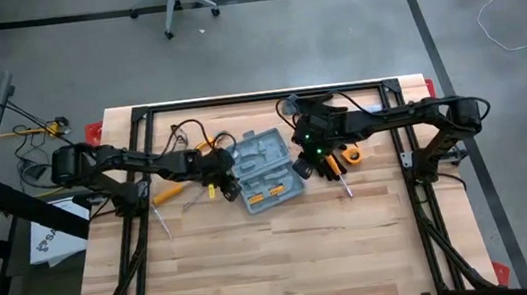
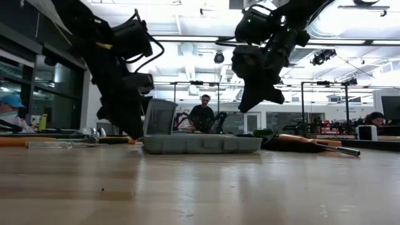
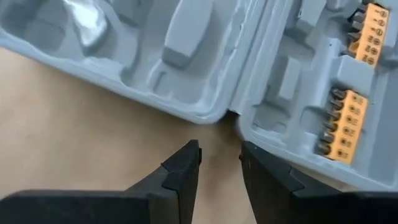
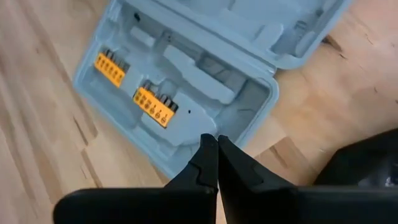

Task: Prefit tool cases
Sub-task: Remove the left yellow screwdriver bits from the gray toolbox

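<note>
Tool case (image 1: 264, 172): grey-blue, lying open near the middle of the wooden surface (image 1: 287, 255), toward its 12 o'clock half; the two moulded halves are joined at a hinge, one half flat, the other raised in the low view.
Case contents: two orange bit holders (image 4: 152, 102) sit in the flat half; the other recesses are bare grey plastic.
Left pincer (image 3: 219, 163): at the case's 9 o'clock edge, fingers parted by a narrow gap, pointing at the hinge corner between the two halves; nothing between the fingers, tips just short of the plastic.
Right pincer (image 4: 217, 155): at the case's 3 o'clock edge, fingers pressed together, empty, tips over the rim of the flat half.
Beside the case: orange-handled tools (image 1: 176, 190) at 9 o'clock; black gloves (image 1: 330, 164) at 3 o'clock.
Room: a person (image 2: 202, 116) stands well beyond the surface.
</note>
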Tool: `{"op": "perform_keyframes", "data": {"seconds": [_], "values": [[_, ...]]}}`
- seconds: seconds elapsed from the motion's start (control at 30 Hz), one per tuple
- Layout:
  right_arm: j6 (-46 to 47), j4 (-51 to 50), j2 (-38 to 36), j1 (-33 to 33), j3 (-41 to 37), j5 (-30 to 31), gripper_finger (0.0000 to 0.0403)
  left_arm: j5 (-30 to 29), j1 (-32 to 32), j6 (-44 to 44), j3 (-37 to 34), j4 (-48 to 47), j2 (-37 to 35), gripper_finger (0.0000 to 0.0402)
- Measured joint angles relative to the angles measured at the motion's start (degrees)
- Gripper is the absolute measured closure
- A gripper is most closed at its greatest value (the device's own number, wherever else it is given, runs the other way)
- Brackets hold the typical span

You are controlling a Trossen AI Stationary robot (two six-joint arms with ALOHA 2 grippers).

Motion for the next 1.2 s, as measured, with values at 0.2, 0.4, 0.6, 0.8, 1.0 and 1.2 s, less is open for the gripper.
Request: {"op": "perform_keyframes", "data": {"seconds": [0.2, 0.4, 0.6, 0.8, 1.0, 1.2], "values": [[3.9, 0.8, 0.0, 1.5, 0.0, 1.7, 0.0403, -0.1, 1.9, 4.8, 0.0, 0.1, 0.0, 0.0292], [-1.8, 3.3, 0.2, 2.5, 0.0, 1.5, 0.0403, 2.9, 3.4, 3.1, 0.0, -0.2, -0.5, 0.0292], [-4.9, 4.9, 4.0, 2.8, 0.0, -0.2, 0.0403, 4.8, 2.3, -6.2, 0.0, 0.0, -4.7, 0.0293], [-6.9, 7.1, 8.4, 5.5, 0.0, -3.6, 0.0403, 1.3, -3.3, -13.7, 0.0, 0.5, -7.1, 0.0316], [-7.4, 7.1, 11.0, 8.3, 0.0, -5.0, 0.0403, -3.2, -11.5, -20.3, 0.0, 1.3, -5.1, 0.0352], [-7.2, 7.1, 11.1, 9.5, 0.0, -4.6, 0.0403, -6.0, -14.4, -22.6, 0.0, 2.7, -2.9, 0.0377]]}}
